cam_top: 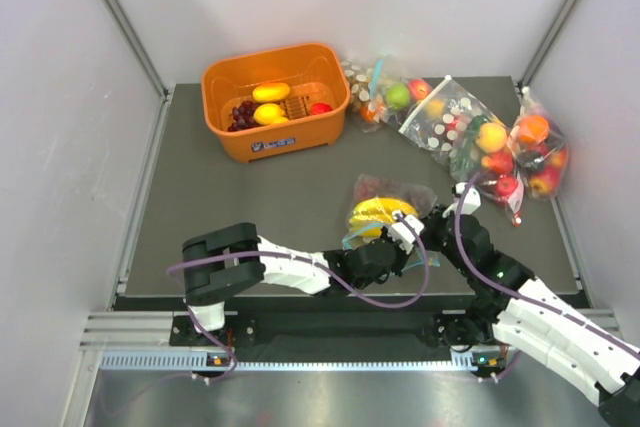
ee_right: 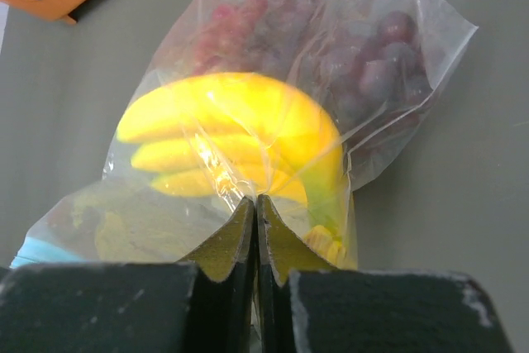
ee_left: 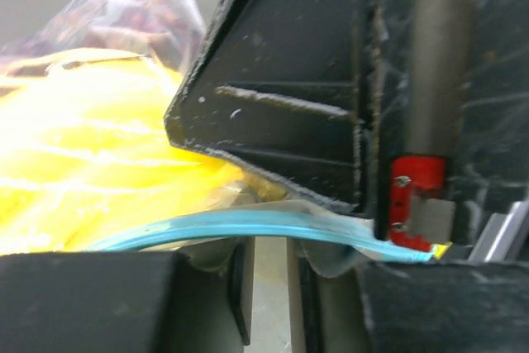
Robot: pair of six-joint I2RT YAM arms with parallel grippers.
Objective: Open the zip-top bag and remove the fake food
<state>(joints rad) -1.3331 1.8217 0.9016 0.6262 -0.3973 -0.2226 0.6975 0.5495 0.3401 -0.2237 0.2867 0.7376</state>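
there is one zip-top bag [cam_top: 392, 209] with food in it. inside are one bunch of yellow bananas [ee_right: 227, 134] and one bunch of dark grapes [ee_right: 364, 64]. there are two arms, and each has one gripper. one orange basket [cam_top: 240, 147] stands at the back of the table [cam_top: 250, 207]. it holds two yellow fruits [cam_top: 270, 92] next to some dark and red bits. at the back right is a heap of other fruit bags [cam_top: 480, 137]. they lie over each other, so i cannot count them well.

the zip-top bag lies on the table near the front, a bit right of the middle. both grippers meet at its near end. the bananas are in the near part of the bag, just past the grippers. the grapes are at the far end.

the right gripper [ee_right: 257, 208] is squeezed tight. its two fingers press together on the clear plastic of the bag, right below the bananas. the left gripper [ee_left: 269, 274] sits at the blue zip strip [ee_left: 248, 222], which runs across just above its fingers. a thin gap shows between those fingers, and i cannot tell if they pinch the bag or not.

the left wrist view is blurry. a big black part with a small red piece [ee_left: 411, 192] fills its right side and hides much of the bag. in the top view the two grippers cover the zip end of the bag.
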